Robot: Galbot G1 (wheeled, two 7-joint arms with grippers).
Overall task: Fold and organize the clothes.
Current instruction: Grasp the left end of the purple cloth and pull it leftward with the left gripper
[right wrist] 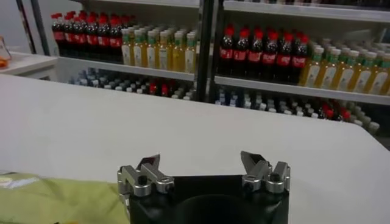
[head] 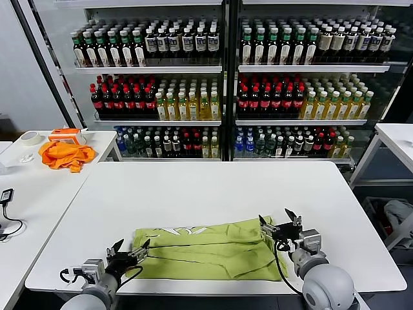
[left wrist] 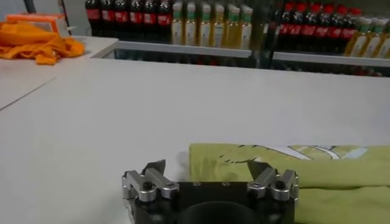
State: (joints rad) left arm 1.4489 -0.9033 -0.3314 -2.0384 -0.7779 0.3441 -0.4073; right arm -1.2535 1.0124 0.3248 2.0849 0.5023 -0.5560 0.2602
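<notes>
The lime yellow-green T-shirt lies folded into a long band near the white table's front edge, with a strip of white-and-dark print along its far fold. My left gripper is open and empty at the shirt's left end; in the left wrist view the shirt lies just ahead of its fingers. My right gripper is open and empty just above the shirt's right end. In the right wrist view only a corner of the shirt shows beside it.
A bright orange cloth and a roll of tape lie on the side table at the left. Glass-door fridges full of bottles stand behind the table. Another white table is at the right.
</notes>
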